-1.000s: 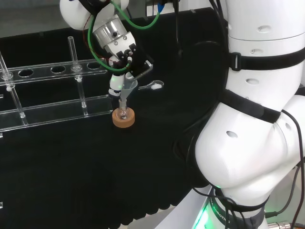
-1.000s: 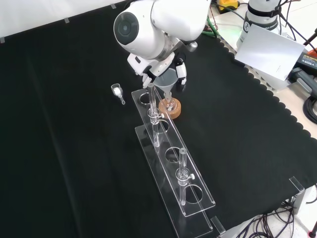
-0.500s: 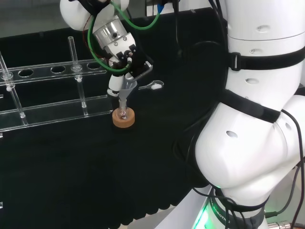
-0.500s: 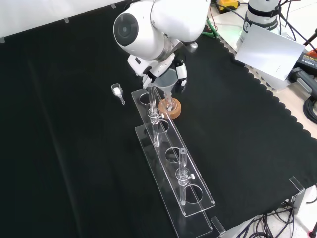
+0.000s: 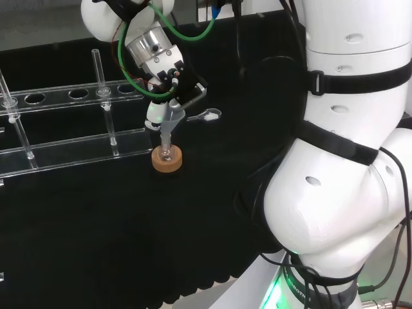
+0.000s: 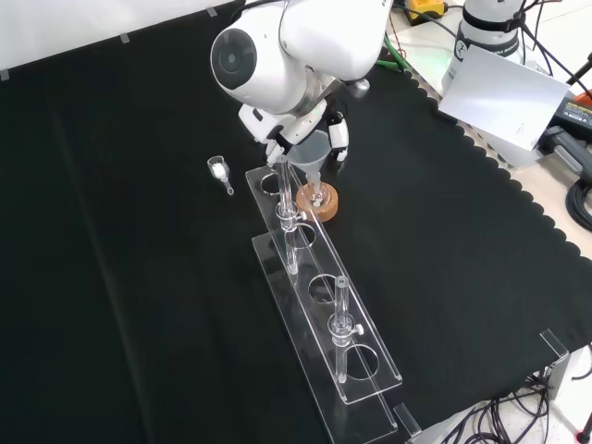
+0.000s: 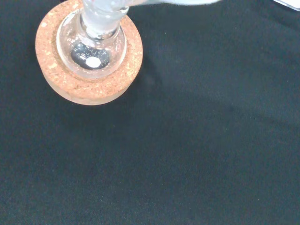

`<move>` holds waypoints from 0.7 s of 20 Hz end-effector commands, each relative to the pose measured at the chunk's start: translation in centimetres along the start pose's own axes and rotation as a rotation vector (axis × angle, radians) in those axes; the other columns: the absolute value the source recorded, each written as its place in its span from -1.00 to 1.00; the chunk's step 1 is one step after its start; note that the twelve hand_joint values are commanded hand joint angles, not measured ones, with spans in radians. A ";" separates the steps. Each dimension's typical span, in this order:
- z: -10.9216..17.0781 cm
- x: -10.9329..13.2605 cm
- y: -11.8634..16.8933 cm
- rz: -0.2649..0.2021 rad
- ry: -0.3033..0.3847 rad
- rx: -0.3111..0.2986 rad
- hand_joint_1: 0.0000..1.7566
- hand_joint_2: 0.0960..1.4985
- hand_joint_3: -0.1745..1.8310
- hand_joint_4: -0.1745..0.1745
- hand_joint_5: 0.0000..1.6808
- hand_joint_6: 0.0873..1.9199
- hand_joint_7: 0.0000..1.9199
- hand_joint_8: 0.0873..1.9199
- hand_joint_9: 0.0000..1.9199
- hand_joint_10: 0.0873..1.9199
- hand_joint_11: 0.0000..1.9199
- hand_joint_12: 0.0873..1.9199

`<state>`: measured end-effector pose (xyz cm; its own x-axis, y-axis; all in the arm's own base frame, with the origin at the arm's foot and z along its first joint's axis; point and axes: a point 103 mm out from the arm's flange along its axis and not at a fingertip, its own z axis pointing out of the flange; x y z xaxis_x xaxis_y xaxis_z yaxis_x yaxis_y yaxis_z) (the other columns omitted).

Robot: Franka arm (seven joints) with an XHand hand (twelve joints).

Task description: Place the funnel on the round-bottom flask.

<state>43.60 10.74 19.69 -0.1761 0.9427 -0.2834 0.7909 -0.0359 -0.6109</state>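
Note:
A clear round-bottom flask point(image 5: 167, 152) sits upright in a cork ring point(image 5: 167, 162) on the black cloth. The clear funnel point(image 5: 172, 117) stands right above it, its stem reaching down into the flask's neck. The hand point(image 5: 168, 82) is over the funnel, its fingers curled round the funnel's cone. In the front view the funnel point(image 6: 313, 151) hangs under the hand point(image 6: 339, 136), above the flask point(image 6: 317, 193) and the cork ring point(image 6: 319, 207). The wrist view looks down on the flask point(image 7: 93, 50) in its cork ring point(image 7: 91, 91).
A long clear rack point(image 6: 319, 314) with a few upright glass tubes runs beside the cork ring, close to the hand; in the head view the rack point(image 5: 71, 122) lies to the left. A small clear scoop point(image 6: 220, 171) lies beyond the rack's end.
In the head view the hand and the funnel have barely moved over the flask. The flask and cork ring have stayed put.

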 end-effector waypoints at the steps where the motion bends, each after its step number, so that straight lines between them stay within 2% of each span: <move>1: 0.1 -0.1 -0.2 0.000 0.007 0.001 -0.37 -0.25 -0.37 -0.47 -0.56 -0.26 -0.37 -0.04 -0.07 -0.26 -0.44 0.33; 10: 0.7 -0.1 -0.3 -0.003 0.013 0.003 -0.40 -0.23 -0.41 -0.47 -0.57 -0.39 -0.42 -0.10 -0.13 -0.36 -0.45 0.34; 14: 0.6 -0.1 -0.5 -0.004 0.016 -0.001 -0.41 -0.22 -0.43 -0.47 -0.60 -0.51 -0.48 -0.12 -0.19 -0.38 -0.45 0.34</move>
<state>42.99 10.42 19.49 -0.1698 0.9472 -0.2721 0.7883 -0.0352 -0.6143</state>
